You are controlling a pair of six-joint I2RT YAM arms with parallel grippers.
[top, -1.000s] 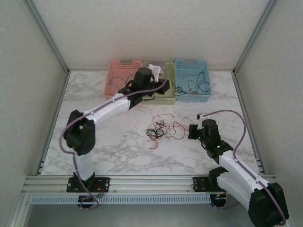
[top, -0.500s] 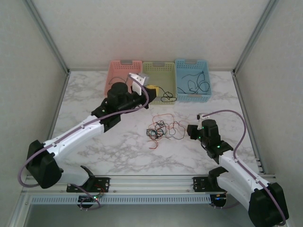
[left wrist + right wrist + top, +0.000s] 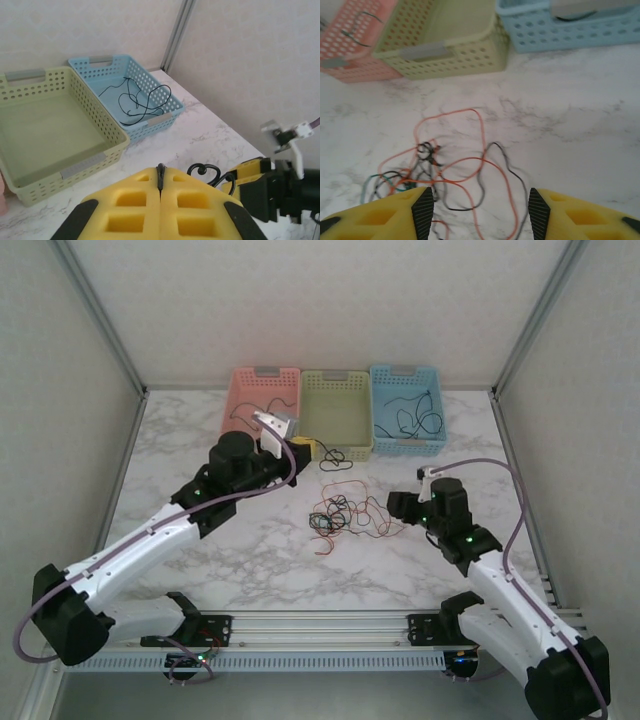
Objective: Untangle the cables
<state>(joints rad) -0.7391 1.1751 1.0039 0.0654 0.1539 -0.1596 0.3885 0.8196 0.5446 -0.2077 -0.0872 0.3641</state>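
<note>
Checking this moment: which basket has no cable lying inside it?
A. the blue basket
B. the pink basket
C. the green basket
C: the left wrist view shows the floor of the green basket bare, whereas a black cable lies in the blue basket and a dark cable lies in the pink basket.

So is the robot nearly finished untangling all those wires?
Not yet. Done: some black cables lie in the blue basket, and a single cable in the pink basket. In hand: the left gripper is shut on a loose black cable beside the green basket. Left: the tangle of orange, black and green cables on the table, right in front of the open right gripper.
</note>
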